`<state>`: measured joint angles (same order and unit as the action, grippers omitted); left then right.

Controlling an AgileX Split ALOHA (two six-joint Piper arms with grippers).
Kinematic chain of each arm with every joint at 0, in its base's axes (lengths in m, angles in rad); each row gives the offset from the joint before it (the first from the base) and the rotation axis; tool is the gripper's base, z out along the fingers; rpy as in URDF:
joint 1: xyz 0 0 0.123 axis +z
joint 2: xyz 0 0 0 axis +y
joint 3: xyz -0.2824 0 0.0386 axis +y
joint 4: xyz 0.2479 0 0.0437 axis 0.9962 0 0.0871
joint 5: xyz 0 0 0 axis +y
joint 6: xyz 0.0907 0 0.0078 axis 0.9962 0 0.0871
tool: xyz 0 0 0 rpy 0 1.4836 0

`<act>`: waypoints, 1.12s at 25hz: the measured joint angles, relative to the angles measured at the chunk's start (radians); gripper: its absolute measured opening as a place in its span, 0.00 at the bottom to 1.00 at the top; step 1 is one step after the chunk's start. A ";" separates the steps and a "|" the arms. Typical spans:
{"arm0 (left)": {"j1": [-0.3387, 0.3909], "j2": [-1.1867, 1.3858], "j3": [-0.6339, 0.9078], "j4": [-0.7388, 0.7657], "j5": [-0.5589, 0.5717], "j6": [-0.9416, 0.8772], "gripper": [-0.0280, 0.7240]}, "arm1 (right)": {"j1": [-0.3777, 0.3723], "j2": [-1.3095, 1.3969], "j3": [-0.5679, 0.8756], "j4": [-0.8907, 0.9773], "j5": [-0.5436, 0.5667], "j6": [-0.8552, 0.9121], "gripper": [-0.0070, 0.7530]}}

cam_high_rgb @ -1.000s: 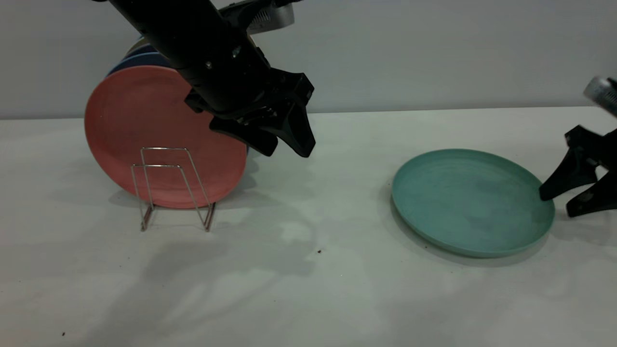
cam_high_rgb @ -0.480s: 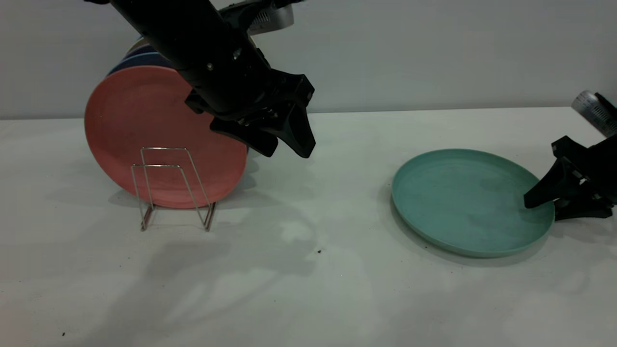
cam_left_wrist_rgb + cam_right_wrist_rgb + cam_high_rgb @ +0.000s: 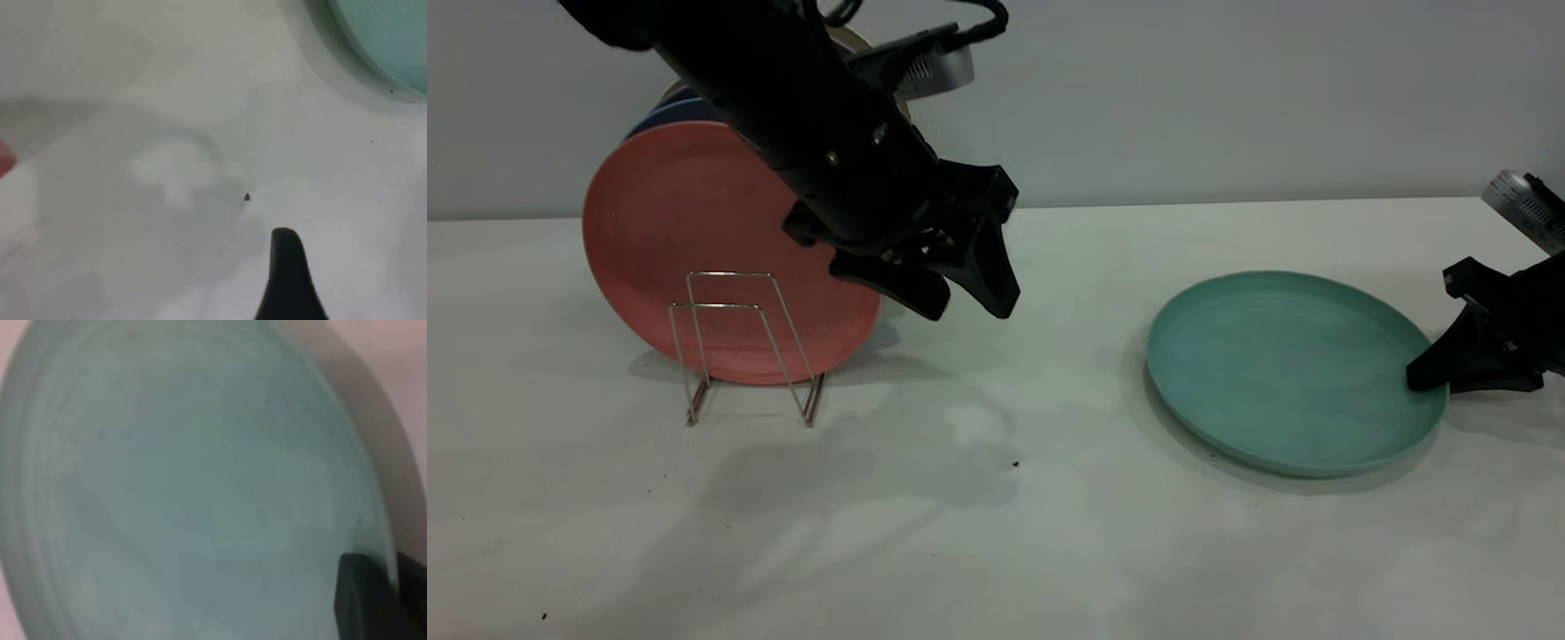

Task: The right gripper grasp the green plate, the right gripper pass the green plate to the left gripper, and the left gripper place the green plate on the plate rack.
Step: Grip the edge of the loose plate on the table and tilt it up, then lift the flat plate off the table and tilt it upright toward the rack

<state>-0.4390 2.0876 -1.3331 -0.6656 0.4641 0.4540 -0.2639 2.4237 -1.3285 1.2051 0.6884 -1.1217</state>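
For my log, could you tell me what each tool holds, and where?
The right tool grips the green plate by its right rim; the left tool holds nothing.

Black arms, pointed tools, silver cylinders

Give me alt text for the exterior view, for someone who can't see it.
The black right gripper is shut on the right rim of a round teal-green plastic plate on a white table. The bulky black left gripper hovers open beside a salmon-pink plate standing in a silver wire rack.
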 joint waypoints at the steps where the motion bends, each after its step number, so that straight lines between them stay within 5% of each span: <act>1: -0.003 0.005 0.000 -0.016 -0.005 0.000 0.76 | 0.002 0.001 0.000 0.006 0.011 -0.024 0.03; 21: -0.073 0.078 0.000 -0.213 -0.194 0.052 0.75 | 0.122 0.004 -0.030 0.107 0.324 -0.187 0.03; 28: -0.086 0.107 0.000 -0.286 -0.250 0.055 0.57 | 0.140 0.004 -0.030 0.111 0.367 -0.206 0.03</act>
<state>-0.5251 2.1944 -1.3331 -0.9520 0.2139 0.5092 -0.1235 2.4273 -1.3586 1.3161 1.0557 -1.3280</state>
